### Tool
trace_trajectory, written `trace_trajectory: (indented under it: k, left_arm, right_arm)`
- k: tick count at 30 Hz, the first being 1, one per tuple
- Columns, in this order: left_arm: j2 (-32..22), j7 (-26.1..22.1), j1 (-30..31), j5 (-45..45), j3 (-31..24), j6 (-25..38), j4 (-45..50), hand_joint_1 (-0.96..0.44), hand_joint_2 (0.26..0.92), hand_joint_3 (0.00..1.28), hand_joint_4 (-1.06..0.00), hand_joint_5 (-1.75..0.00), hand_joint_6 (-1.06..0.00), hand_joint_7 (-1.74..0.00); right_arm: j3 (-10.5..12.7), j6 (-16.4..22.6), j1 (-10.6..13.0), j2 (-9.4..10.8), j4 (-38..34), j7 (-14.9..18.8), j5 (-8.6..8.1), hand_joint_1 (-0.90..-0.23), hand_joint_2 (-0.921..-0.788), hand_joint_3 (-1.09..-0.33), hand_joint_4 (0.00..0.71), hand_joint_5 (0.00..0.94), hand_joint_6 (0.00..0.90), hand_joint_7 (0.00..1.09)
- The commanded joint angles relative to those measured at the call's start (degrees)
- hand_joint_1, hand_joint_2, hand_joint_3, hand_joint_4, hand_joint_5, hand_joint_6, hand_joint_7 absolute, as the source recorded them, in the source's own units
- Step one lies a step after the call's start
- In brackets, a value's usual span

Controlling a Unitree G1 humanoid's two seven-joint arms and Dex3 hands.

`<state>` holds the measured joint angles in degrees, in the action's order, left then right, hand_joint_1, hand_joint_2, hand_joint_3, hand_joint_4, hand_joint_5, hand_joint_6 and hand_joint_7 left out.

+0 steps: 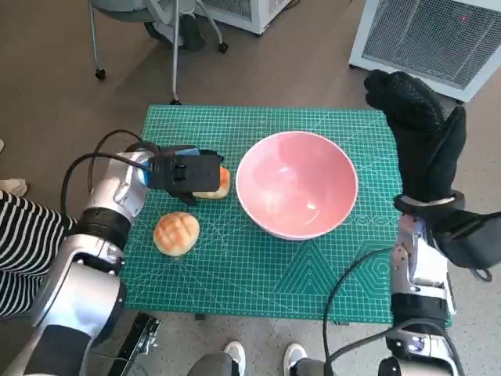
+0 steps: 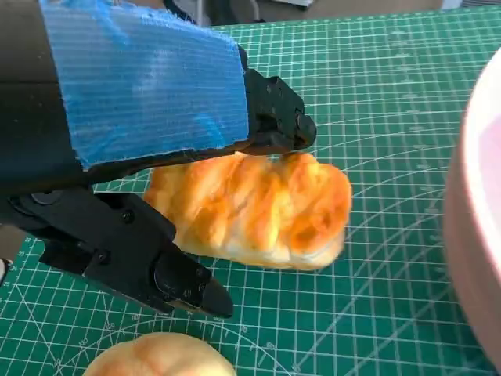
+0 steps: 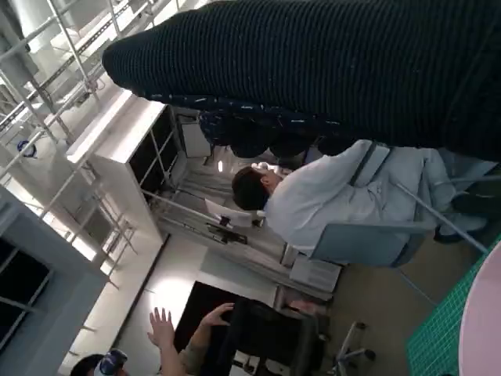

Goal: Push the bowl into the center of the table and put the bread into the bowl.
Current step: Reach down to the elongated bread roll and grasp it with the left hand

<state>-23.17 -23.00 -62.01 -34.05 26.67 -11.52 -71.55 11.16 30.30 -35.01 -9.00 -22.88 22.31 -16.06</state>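
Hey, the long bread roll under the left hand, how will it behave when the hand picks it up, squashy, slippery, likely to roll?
The long roll looks puffy and soft, so it will probably dent under a firm squeeze from the left hand. Its flat underside sits on the green mat, so rolling seems unlikely. The crust looks dry and slightly glossy, so it should grip reasonably well.

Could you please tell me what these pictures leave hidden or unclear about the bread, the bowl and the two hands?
- Long bread: in the head view the left hand covers most of it; whether the fingers actually grip it is unclear.
- Round bun: cut off by the left wrist view's edge.
- Pink bowl: only a blurred rim shows in both wrist views.
- Right hand: only part of it shows in the right wrist view.
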Motion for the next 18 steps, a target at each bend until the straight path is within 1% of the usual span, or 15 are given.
trace_trajectory:
  k: [1, 5, 8, 9, 10, 11, 12, 13, 14, 15, 18]
  left_arm:
    - [1.1, 2.9, 0.3, -1.7, 1.5, 0.2, -1.3, -0.12, 0.784, 0.01, -0.23, -0.03, -0.39, -0.04]
    - [1.5, 4.7, 0.6, -2.6, 2.2, 0.4, -1.9, -0.1, 0.798, 0.01, -0.29, -0.02, -0.44, -0.05]
    - [1.7, 6.1, 0.8, -3.1, 2.8, 0.4, -2.4, -0.07, 0.818, 0.02, -0.37, -0.03, -0.52, -0.06]
    - [1.7, 6.6, 0.8, -3.4, 3.1, 0.3, -2.5, -0.07, 0.82, 0.01, -0.38, -0.03, -0.52, -0.06]
    - [1.7, 7.0, 0.9, -3.6, 3.3, 0.2, -2.6, -0.06, 0.826, 0.02, -0.42, -0.04, -0.55, -0.07]
    - [1.7, 7.7, 1.0, -4.0, 3.6, 0.0, -2.7, -0.06, 0.829, 0.01, -0.43, -0.04, -0.56, -0.07]
    - [1.6, 8.1, 1.0, -4.3, 3.9, -0.1, -2.7, -0.05, 0.838, 0.02, -0.52, -0.06, -0.59, -0.08]
    - [1.5, 8.8, 1.2, -4.6, 4.2, -0.3, -2.8, -0.05, 0.842, 0.02, -0.55, -0.07, -0.61, -0.08]
    - [1.5, 9.3, 1.2, -4.8, 4.5, -0.5, -2.8, -0.04, 0.851, 0.02, -0.62, -0.1, -0.64, -0.09]
    - [1.4, 9.9, 1.3, -5.2, 4.7, -0.7, -2.9, -0.04, 0.858, 0.02, -0.67, -0.12, -0.66, -0.1]
    - [1.3, 10.8, 1.4, -5.6, 5.2, -1.1, -3.0, -0.03, 0.873, 0.02, -0.75, -0.15, -0.72, -0.13]
  right_arm:
    - [0.1, -0.7, 1.2, -0.1, -0.3, -0.3, -0.15, -0.737, -0.921, -0.632, 0.18, 0.0, 0.147, 0.33]
    - [0.0, -1.0, 1.2, 0.0, -0.2, -0.4, -0.25, -0.736, -0.921, -0.632, 0.18, 0.0, 0.147, 0.33]
    - [0.0, -1.1, 1.2, 0.0, -0.2, -0.4, -0.29, -0.737, -0.921, -0.632, 0.18, 0.0, 0.146, 0.33]
    - [0.0, -1.1, 1.2, 0.1, -0.1, -0.3, -0.29, -0.737, -0.921, -0.632, 0.18, 0.001, 0.146, 0.33]
    - [0.0, -1.1, 1.2, 0.1, -0.1, -0.3, -0.3, -0.737, -0.921, -0.632, 0.181, 0.001, 0.146, 0.33]
    - [0.0, -1.2, 1.3, 0.1, 0.0, -0.3, -0.35, -0.737, -0.921, -0.632, 0.181, 0.001, 0.146, 0.33]
    - [0.0, -1.2, 1.3, 0.1, 0.0, -0.3, -0.4, -0.738, -0.921, -0.632, 0.181, 0.001, 0.146, 0.33]
    - [0.0, -1.3, 1.3, 0.1, 0.1, -0.3, -0.45, -0.738, -0.921, -0.632, 0.181, 0.001, 0.146, 0.33]
    - [0.0, -1.3, 1.3, 0.1, 0.1, -0.3, -0.49, -0.739, -0.921, -0.632, 0.181, 0.001, 0.146, 0.33]
    - [0.0, -1.4, 1.4, 0.1, 0.2, -0.2, -0.51, -0.74, -0.921, -0.632, 0.181, 0.001, 0.146, 0.33]
    - [0.0, -1.5, 1.4, 0.1, 0.3, -0.3, -0.51, -0.74, -0.921, -0.632, 0.181, 0.001, 0.145, 0.33]
